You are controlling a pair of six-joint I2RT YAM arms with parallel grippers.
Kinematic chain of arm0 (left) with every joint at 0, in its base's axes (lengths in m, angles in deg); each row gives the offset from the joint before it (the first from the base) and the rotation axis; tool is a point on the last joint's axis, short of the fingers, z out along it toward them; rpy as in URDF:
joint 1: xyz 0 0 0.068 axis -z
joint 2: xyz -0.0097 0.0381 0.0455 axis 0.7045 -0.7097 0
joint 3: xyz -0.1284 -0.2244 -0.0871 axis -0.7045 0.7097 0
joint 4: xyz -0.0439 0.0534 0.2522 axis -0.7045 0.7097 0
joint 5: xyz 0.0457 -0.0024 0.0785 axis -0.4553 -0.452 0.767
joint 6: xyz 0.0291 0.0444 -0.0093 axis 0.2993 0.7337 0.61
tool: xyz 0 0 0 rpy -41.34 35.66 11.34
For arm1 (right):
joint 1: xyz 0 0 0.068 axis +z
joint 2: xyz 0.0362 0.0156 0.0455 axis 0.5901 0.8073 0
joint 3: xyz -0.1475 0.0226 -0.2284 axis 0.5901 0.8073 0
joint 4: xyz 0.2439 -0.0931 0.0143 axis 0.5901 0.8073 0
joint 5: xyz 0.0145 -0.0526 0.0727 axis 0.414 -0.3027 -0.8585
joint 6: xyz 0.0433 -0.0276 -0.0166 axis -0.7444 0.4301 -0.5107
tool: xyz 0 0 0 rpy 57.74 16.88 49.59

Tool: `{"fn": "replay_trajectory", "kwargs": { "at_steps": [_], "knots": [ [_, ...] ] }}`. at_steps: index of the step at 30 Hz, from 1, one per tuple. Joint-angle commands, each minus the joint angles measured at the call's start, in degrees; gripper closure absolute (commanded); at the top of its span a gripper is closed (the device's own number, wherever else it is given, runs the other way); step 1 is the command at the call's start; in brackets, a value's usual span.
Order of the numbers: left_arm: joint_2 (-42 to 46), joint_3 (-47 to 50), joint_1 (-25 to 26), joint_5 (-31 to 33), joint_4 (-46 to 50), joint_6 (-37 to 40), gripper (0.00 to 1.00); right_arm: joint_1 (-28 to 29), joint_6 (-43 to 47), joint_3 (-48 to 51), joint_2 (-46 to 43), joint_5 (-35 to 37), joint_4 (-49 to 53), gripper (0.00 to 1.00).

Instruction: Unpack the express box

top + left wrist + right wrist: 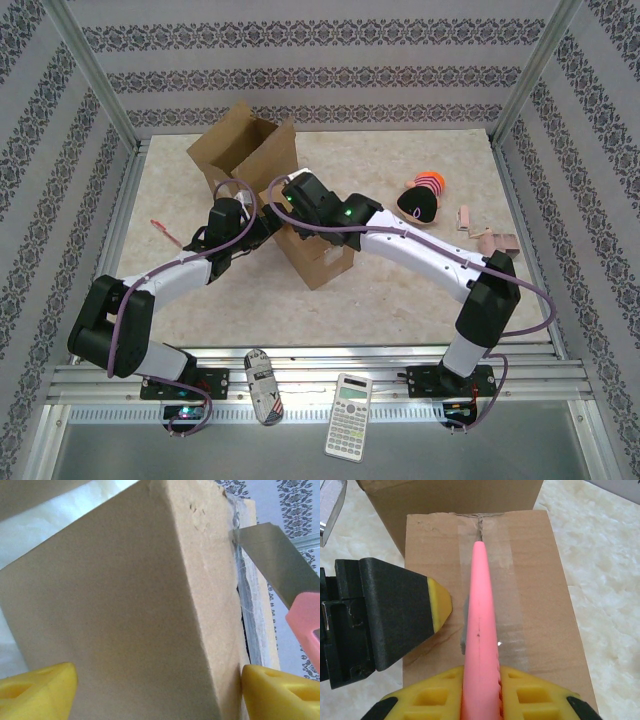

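Near the middle of the tabletop, the taped box stands against an open carton. The left gripper has its jaws pinching the box's sides. The right gripper clamps a pink knife lying along the tape seam. I'd keep the blade shallow and centred, clear of the left finger just beside it. There's open room toward the near edge, but the carton blocks the far side.

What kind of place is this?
Probably a robot test booth: a table fenced by metal posts and patterned screens, with the left gripper holding a box for the knife in the right gripper.
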Motion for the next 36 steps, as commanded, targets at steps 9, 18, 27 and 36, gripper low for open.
{"fn": "replay_trajectory", "kwargs": {
  "at_steps": [9, 18, 27, 36],
  "knots": [
    [-0.4, 1.8, -0.9, 2.2, 3.1, 1.3, 0.16, 1.9, -1.0, 1.9, -2.7, 2.9, 9.5, 1.00],
    [-0.7, 1.5, -1.0, 2.3, 3.1, 1.4, 0.16, 3.0, -1.7, 3.4, -3.8, 3.3, 10.8, 1.00],
    [-0.8, 1.4, -1.2, 2.1, 2.9, 1.3, 0.16, 3.9, -3.1, 6.3, -5.2, 3.3, 11.4, 1.00],
    [-0.7, 1.5, -1.2, 2.1, 2.8, 1.3, 0.16, 4.7, -3.0, 5.8, -6.0, 4.6, 13.1, 1.00]
  ]
}}
